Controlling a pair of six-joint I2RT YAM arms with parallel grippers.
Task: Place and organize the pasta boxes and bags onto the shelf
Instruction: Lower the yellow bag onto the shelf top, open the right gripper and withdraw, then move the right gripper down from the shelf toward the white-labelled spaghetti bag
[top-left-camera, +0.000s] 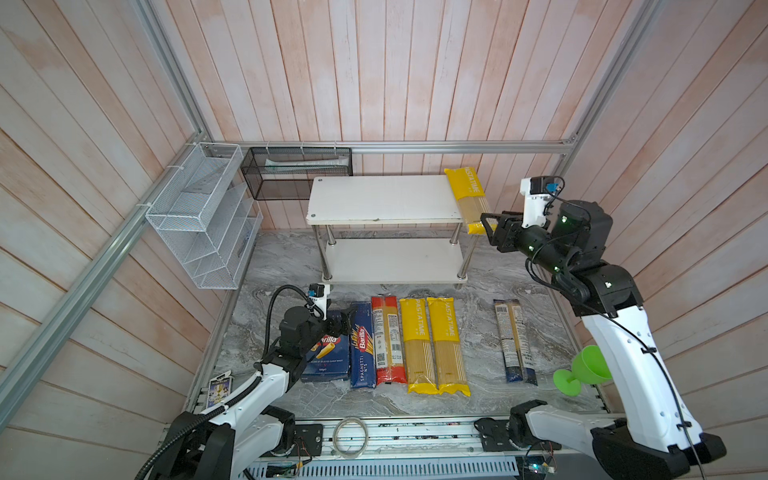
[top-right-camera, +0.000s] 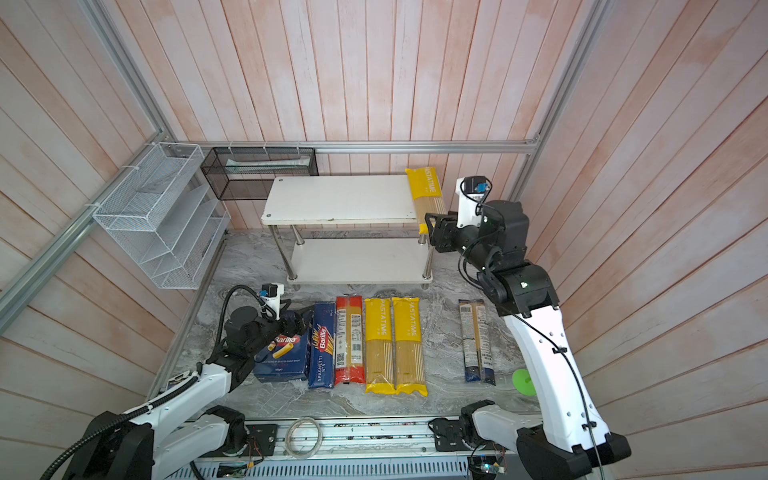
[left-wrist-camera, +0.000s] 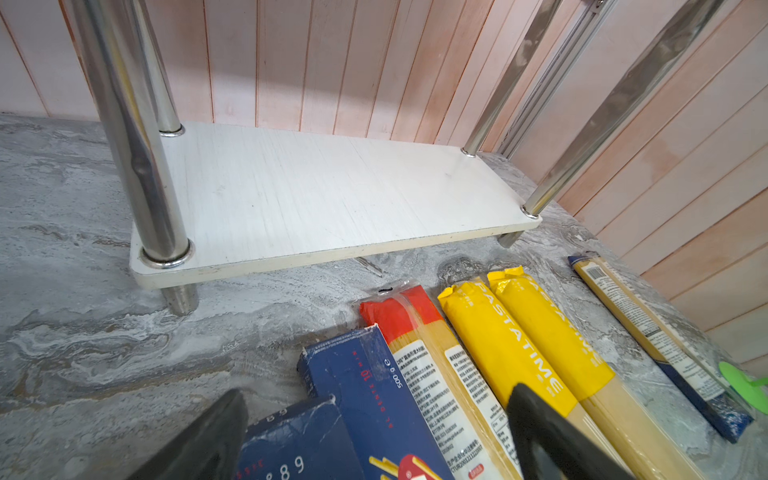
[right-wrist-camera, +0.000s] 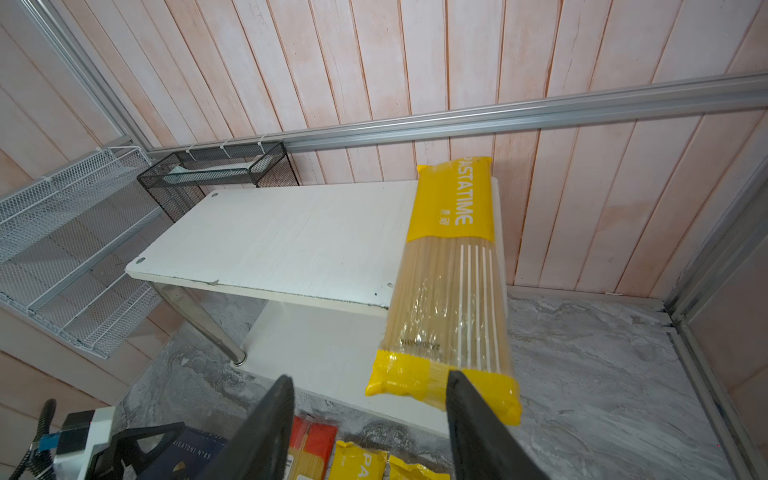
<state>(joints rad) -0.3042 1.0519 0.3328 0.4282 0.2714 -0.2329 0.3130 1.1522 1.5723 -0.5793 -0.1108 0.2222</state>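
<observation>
In front of the white shelf (top-left-camera: 384, 199), the left gripper (left-wrist-camera: 376, 392) holds its jaws wide above the wide blue box (top-left-camera: 328, 359). A yellow bag (top-left-camera: 471, 195) lies on the shelf's top right end. The right gripper (top-left-camera: 486, 227) has part-open jaws at the bag's front end.

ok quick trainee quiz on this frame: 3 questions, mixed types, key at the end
1. Count: of the three yellow bags, how many lie on the table?
2. True or false: the lower tier holds a box.
3. Pick one: the yellow bag on the top tier A) lies wholly on it, B) overhangs its front edge, C) stands upright.
Key: 1) two; 2) false; 3) B.
</observation>
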